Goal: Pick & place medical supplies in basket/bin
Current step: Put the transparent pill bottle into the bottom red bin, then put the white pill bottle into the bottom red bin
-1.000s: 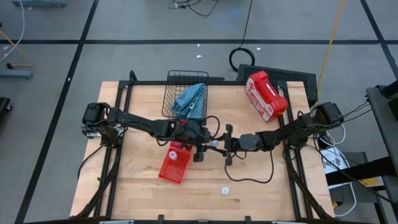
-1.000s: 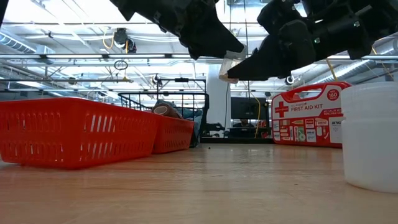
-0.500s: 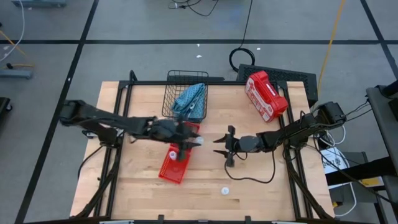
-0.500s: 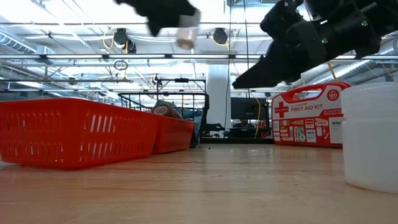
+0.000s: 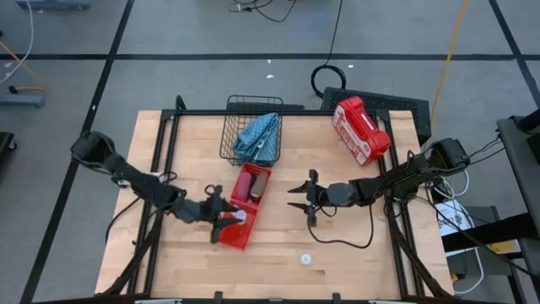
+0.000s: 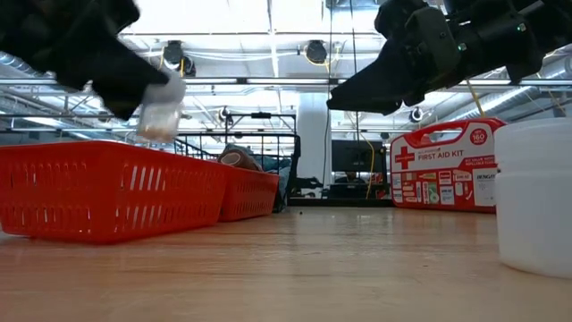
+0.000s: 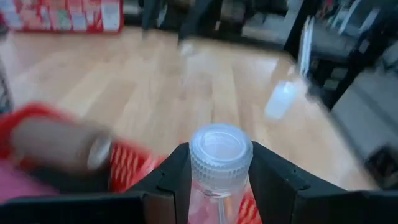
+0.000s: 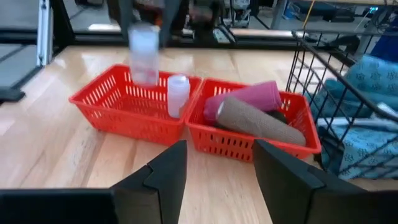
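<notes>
My left gripper [image 5: 224, 218] is shut on a small clear vial with a white cap [image 7: 221, 152] and hovers over the near red perforated bin [image 5: 236, 230]. Another vial [image 8: 178, 93] stands in that bin. The far red bin [image 5: 253, 184] holds a pink roll [image 8: 249, 96] and a brown roll [image 8: 255, 121]. A light-blue pouch [image 5: 260, 133] lies in the black wire basket [image 5: 240, 110]. One vial [image 5: 306, 258] stands on the table toward the near edge. My right gripper [image 5: 297, 197] is open in mid-air, to the right of the bins. My left gripper pinches the vial by its white cap, one finger [image 7: 171, 177] on each side. The fingers come from the table's left. The vial is roughly upright and lifted clear above the near red bin [image 6: 107, 188].
The big red and white first-aid case [image 5: 361, 128] lies at the far right of the table. The loose vial looms large at the right edge of the low view [image 6: 536, 197]. Bare wood [image 5: 354, 245] lies between the bins and the table's right edge.
My left gripper has drawn away from my right gripper with the vial, moving toward the table's left and near edge until it hangs over the near red bin. The left arm has pulled back and stretched out low. My right gripper has stayed almost where it was.
</notes>
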You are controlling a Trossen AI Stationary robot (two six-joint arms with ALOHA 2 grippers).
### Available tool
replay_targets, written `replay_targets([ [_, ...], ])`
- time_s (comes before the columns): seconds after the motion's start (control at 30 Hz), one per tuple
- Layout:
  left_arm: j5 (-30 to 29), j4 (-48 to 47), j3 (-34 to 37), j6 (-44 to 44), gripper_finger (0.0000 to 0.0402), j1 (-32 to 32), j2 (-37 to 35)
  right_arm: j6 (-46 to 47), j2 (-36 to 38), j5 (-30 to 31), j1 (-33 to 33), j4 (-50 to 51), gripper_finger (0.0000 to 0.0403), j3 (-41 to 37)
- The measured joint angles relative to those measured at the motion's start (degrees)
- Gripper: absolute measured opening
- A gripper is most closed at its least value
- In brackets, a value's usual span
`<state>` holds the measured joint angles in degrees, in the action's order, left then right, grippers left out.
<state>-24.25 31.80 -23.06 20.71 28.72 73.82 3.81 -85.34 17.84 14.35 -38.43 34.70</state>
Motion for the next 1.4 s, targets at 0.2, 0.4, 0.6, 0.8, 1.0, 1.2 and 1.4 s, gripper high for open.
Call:
replay_targets([
  [0.2,-3.06,3.94,3.53,1.45,0.0132,3.50,3.23,-0.15,0.00,0.12,0.00,-1.14,0.0171,0.06],
  [0.4,-3.40,8.97,3.47,0.58,0.0132,3.06,9.12,-0.17,0.00,0.30,0.00,-2.49,0.0171,0.03],
  [0.6,-4.48,15.01,3.48,-0.15,0.0132,2.21,15.40,-0.17,0.00,0.42,0.00,-2.27,0.0171,0.04],
  [0.8,-4.98,21.81,3.46,-2.45,0.0132,1.48,20.28,-0.17,0.00,0.47,0.00,-1.95,0.0171,0.04],
  [1.0,-5.21,24.14,3.24,-1.80,0.0132,0.40,22.60,-0.17,0.00,0.40,0.00,-1.60,0.0171,0.04],
  [1.2,-6.02,23.59,3.27,-0.76,0.0203,-0.22,22.65,-0.17,-0.02,0.36,0.00,-1.60,0.0171,0.04],
  [1.4,-6.02,23.52,3.30,0.24,0.0297,-0.53,22.67,-0.17,-0.02,0.34,0.00,-1.60,0.0171,0.04],
])
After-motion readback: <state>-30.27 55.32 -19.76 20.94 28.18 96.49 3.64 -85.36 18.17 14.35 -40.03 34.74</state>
